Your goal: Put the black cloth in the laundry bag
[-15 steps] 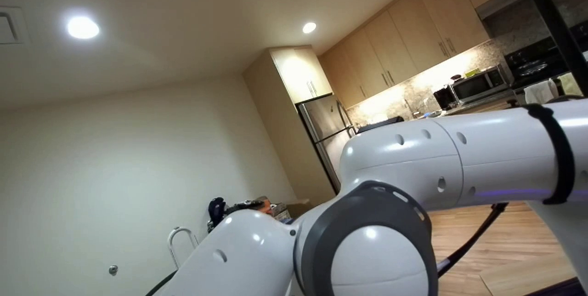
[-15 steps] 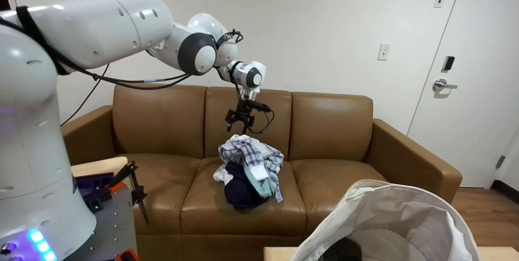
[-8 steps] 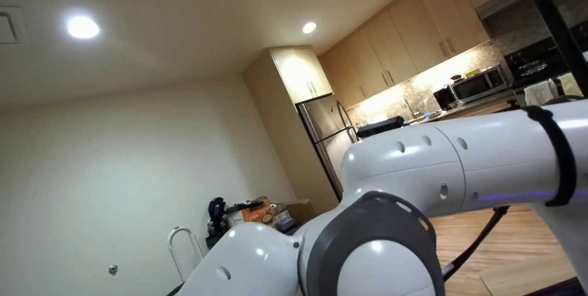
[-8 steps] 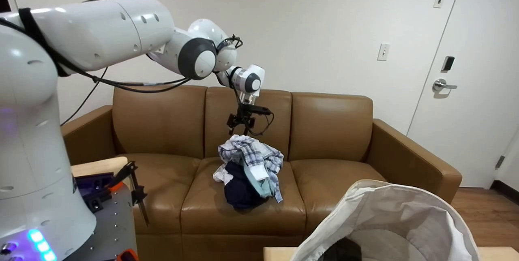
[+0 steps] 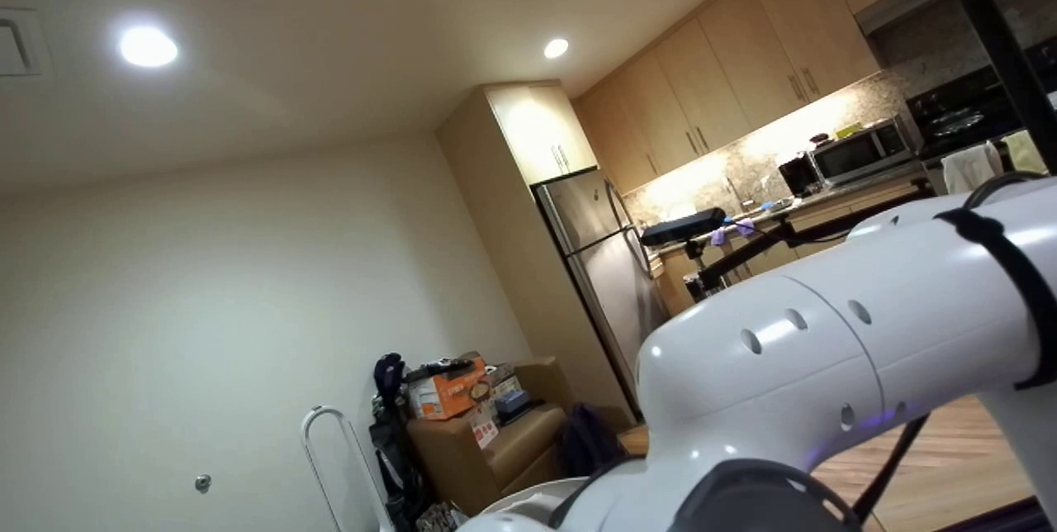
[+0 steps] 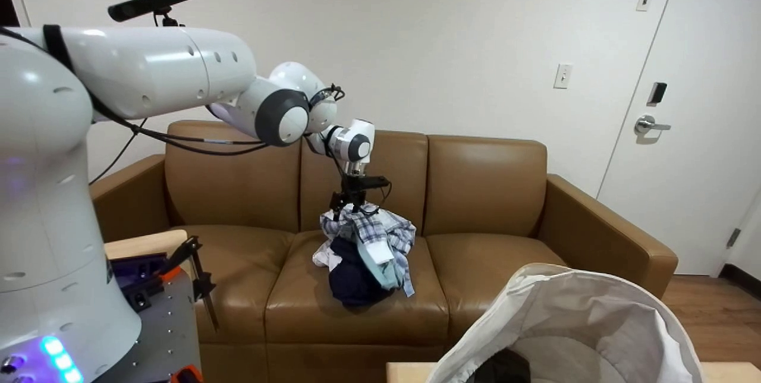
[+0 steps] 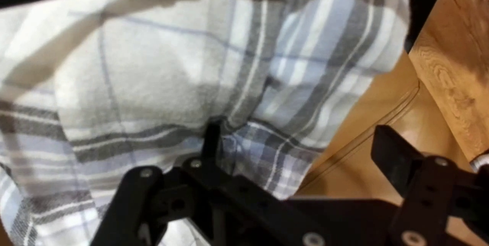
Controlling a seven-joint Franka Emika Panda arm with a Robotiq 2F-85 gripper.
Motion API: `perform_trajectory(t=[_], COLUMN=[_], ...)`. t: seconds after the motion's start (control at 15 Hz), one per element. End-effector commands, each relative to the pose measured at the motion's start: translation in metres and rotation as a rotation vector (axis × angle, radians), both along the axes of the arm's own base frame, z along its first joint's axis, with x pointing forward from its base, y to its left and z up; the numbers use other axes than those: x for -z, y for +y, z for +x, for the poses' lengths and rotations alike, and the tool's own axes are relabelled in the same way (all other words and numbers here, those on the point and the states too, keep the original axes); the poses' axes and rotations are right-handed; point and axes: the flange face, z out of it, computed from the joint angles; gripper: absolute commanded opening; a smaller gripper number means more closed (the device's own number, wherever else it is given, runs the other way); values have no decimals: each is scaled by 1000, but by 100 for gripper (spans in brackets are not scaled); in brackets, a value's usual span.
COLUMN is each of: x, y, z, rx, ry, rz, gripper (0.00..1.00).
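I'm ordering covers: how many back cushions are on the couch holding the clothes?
3, side by side in an exterior view: the left cushion and the middle cushion, each partly hidden by the robot arm, and the right cushion, unobstructed. No more seem hidden.

Glossy white arm, black claw

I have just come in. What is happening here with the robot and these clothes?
A robot arm holds its claw open at the top of a clothes pile on the brown sofa. It seems to touch the plaid cloth, but it grips nothing. A navy-looking cloth lies lower in the pile. In front of the sofa is the open laundry bag, with a dark item inside. The job is to put a black cloth into that bag; I cannot tell which dark piece is meant.
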Motion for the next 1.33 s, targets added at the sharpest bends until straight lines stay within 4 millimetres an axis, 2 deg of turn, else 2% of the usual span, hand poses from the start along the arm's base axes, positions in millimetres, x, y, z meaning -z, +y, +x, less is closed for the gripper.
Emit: perform_trajectory(t=[0.0, 0.07, 0.27, 0.33, 0.73, 0.8, 0.93, 1.27], x=[0, -4, -8, -7, -11, -9, -6, -1], y=[3, 3, 8, 9, 10, 9, 8, 3], z=[8, 11, 9, 6, 8, 8, 7, 6], rx=[30, 107, 139, 115, 146, 142, 115, 57], ry=[-52, -17, 49, 27, 48, 36, 19, -43], rz=[76, 141, 268, 176, 227, 203, 162, 36], gripper=[100, 100, 100, 100, 100, 75, 67, 34])
